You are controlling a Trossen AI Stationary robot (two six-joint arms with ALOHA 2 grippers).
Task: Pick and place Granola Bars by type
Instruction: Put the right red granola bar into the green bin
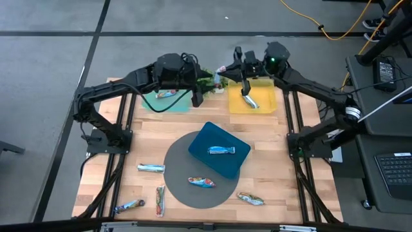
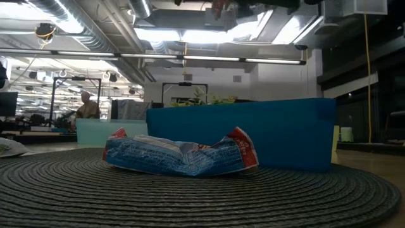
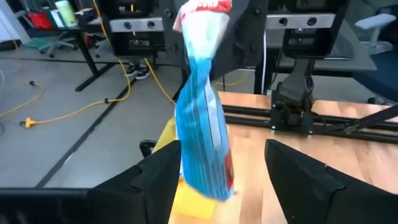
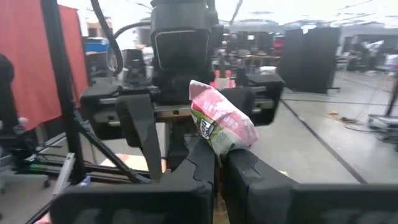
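A blue-and-silver granola bar with red ends (image 1: 222,69) hangs in the air over the table's far edge, between the teal tray (image 1: 168,103) and the yellow tray (image 1: 264,96). My right gripper (image 4: 222,152) is shut on it. My left gripper (image 3: 224,149) faces it from the left and is open. Its two fingers stand on either side of the bar's free part (image 3: 202,143) without touching. Each tray holds a bar: teal (image 1: 166,94), yellow (image 1: 251,102), dark blue (image 1: 220,151). Another bar (image 2: 180,155) lies on the grey mat. My right gripper pinches one end of the bar (image 4: 217,134) between its two fingers (image 4: 202,163), coming from the table's right side. The bar is lifted clear of everything. It sticks out past the fingertips toward my left gripper.
The dark blue tray (image 1: 203,136) sits on a round grey mat (image 1: 177,161) mid-table. Several loose bars lie near the table's near edge (image 1: 151,169) (image 1: 160,200) (image 1: 250,198). A small green plant (image 1: 206,82) stands under the two grippers. A person shows far back in the room (image 2: 85,107).
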